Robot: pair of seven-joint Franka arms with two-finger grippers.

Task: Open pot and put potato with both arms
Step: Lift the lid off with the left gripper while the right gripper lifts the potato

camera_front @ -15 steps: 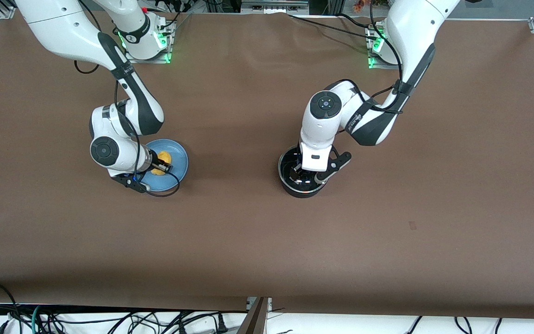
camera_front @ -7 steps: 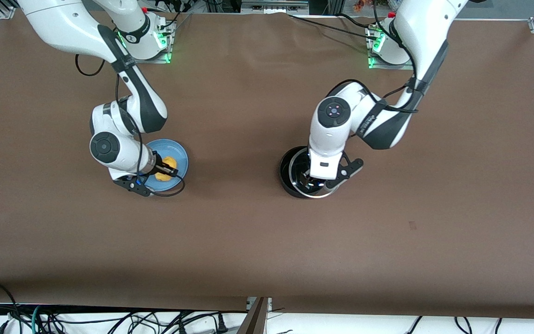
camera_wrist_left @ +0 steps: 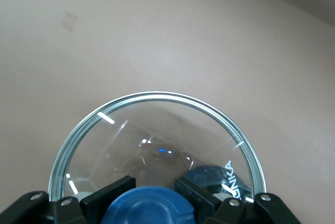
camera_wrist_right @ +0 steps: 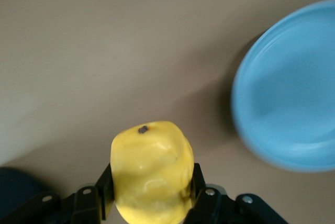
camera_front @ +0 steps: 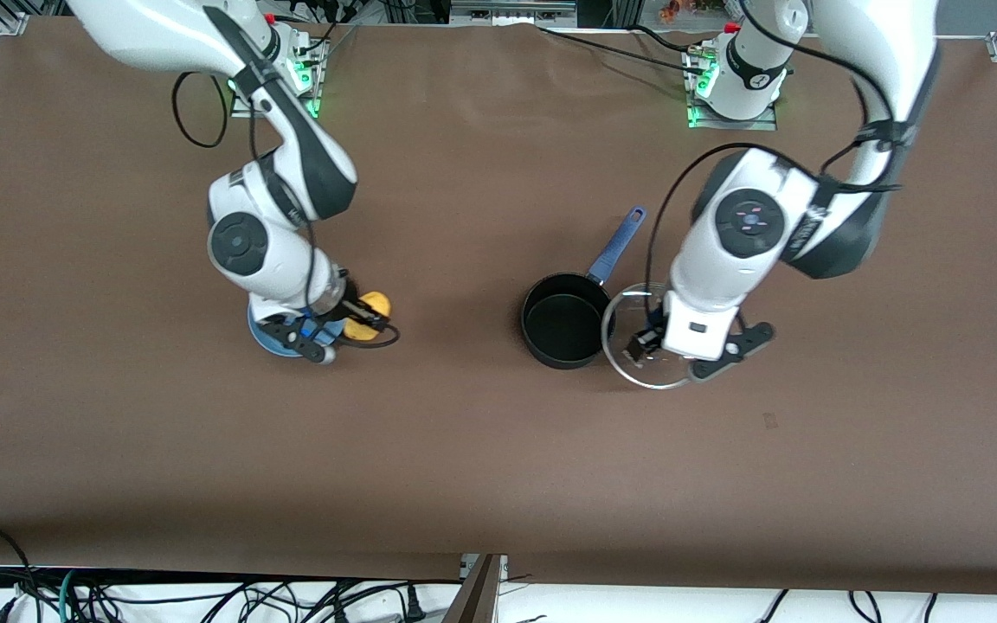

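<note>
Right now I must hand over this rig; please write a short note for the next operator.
Left gripper: shut on the glass lid by its blue knob, beside the pot.
Right gripper: shut on the potato, lifted off the blue plate.
Done: pot open, potato picked up.
Left: carry potato to the pot and release it inside.

Brown-covered table (camera_front: 464, 450); tangled cables (camera_front: 204, 597) along its near edge, below it
</note>
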